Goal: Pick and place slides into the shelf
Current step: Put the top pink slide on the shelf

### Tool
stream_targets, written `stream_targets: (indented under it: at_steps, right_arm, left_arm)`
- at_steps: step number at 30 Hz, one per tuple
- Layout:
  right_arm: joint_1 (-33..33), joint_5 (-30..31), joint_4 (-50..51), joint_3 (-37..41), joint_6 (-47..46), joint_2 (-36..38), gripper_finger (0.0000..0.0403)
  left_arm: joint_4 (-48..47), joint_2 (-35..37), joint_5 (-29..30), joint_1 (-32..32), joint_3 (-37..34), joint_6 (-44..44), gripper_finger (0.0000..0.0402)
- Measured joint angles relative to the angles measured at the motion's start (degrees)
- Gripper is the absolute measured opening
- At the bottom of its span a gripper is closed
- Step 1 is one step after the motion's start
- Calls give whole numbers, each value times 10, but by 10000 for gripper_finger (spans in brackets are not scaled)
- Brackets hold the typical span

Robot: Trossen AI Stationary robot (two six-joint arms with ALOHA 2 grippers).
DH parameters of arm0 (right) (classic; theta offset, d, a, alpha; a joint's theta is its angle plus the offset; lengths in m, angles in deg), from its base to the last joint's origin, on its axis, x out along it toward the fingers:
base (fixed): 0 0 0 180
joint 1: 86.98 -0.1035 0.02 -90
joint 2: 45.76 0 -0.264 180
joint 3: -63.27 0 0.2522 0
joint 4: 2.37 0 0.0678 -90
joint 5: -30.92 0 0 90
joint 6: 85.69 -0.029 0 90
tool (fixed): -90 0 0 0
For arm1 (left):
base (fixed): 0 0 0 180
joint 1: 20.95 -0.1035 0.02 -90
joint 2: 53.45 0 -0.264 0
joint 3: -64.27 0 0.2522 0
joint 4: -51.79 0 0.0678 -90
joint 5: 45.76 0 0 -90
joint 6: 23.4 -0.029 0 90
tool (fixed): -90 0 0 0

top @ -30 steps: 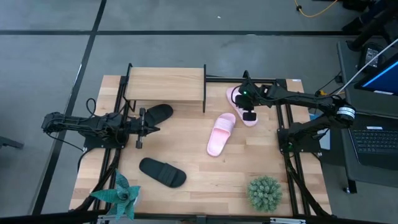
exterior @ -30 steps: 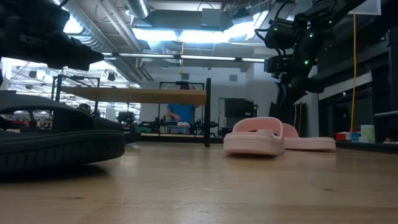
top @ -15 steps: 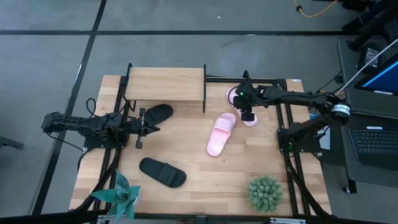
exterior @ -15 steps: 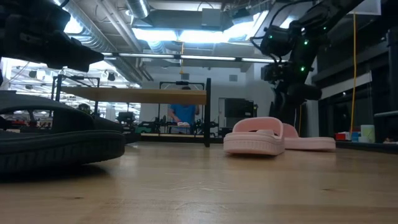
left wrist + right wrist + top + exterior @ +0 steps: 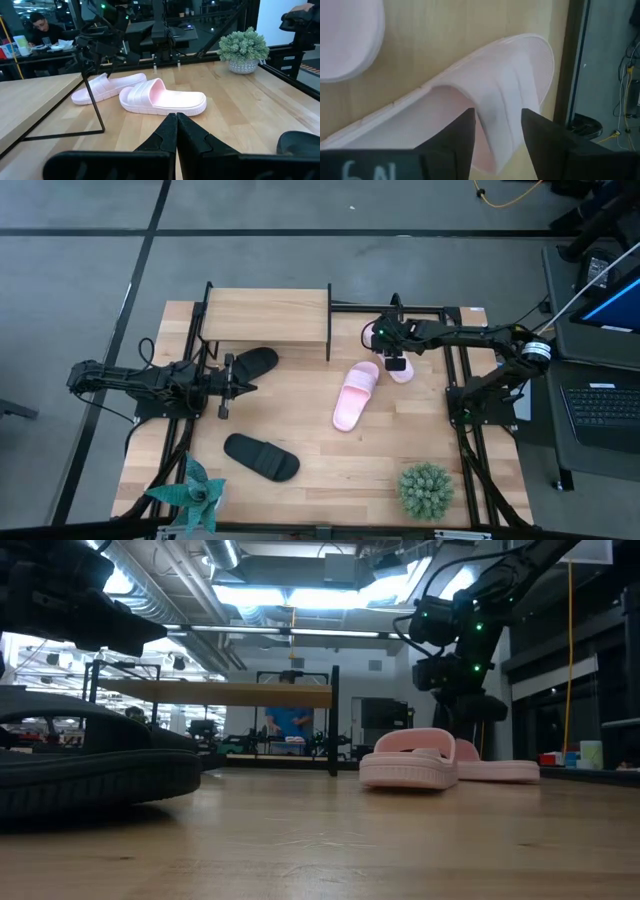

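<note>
The shelf (image 5: pixel 265 315) stands at the table's far left. One pale pink slide (image 5: pixel 355 394) lies on its sole mid-table, and the other pink slide (image 5: pixel 495 107) lies farther right, under my right gripper (image 5: pixel 497 120). That gripper is open and points down, with one finger on each side of the slide's strap; I see no touch. One black slide (image 5: pixel 255 362) lies in front of the shelf, beside my shut left gripper (image 5: pixel 245 386). The other black slide (image 5: pixel 262 457) lies near the front edge.
A potted plant (image 5: pixel 425 490) stands at the near right corner and a spiky plant (image 5: pixel 190 492) at the near left. Black frame rails (image 5: pixel 455 395) run along both table sides. Bare wood lies between the pink slides and the near black slide. A person sits in the room beyond.
My right gripper has come down and shifted slightly toward the table's left, closing in on the far pink slide from above. The slides and the left arm have stayed where they were.
</note>
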Motion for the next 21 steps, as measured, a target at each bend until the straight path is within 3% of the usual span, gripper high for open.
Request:
stream_targets:
  at_steps: [21]
  right_arm:
    - [24, -1, 15, 0, 1, 0, 158]
  left_arm:
    - [0, 0, 0, 0, 0, 1, 0]
